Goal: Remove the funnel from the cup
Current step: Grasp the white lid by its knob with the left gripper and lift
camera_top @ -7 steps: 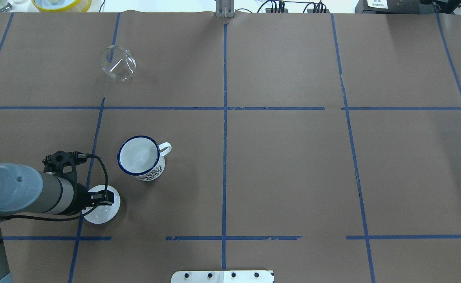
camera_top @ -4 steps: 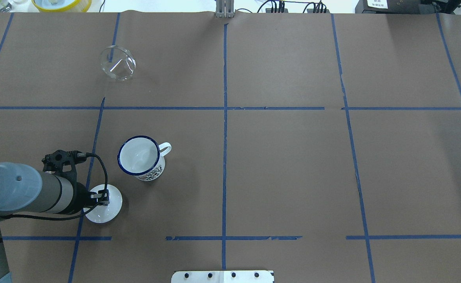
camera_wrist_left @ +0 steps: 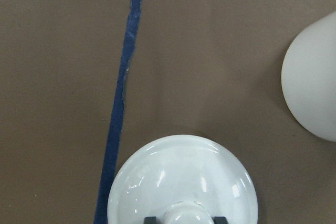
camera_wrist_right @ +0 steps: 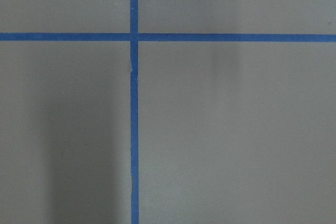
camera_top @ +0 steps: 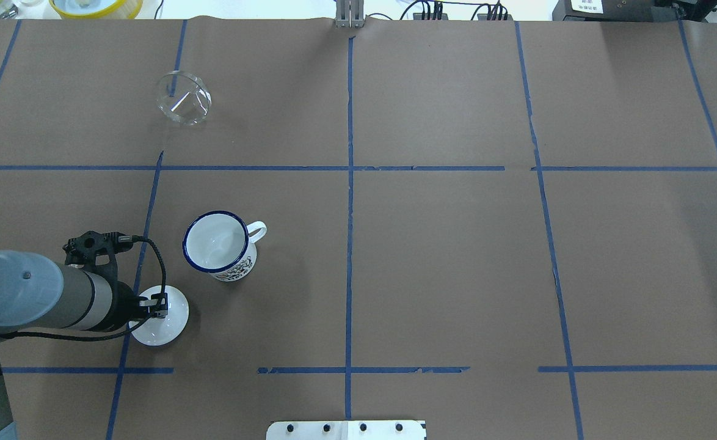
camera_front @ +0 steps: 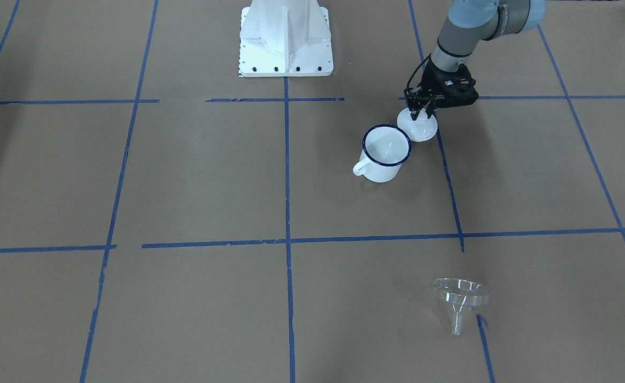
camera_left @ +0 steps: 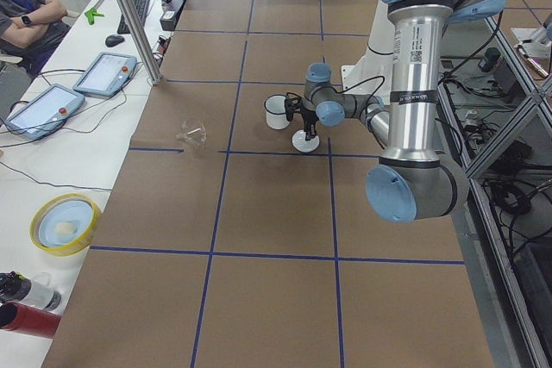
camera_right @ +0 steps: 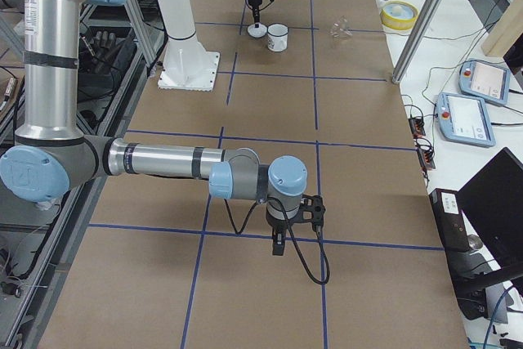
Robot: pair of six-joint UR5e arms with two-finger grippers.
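Funnel (camera_front: pixel 460 298) lies tipped, spout pointing away from the robot; left claw (camera_front: pixel 418 114) grips the lid (camera_front: pixel 423 132), right claw (camera_right: pixel 279 244) cannot be judged.

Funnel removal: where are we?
Done: the funnel lies on the table, well apart from the cup, which stands empty. In hand: the left gripper is closed on the knob of the white lid beside the cup. Left: nothing for the funnel itself, as far as these views show.
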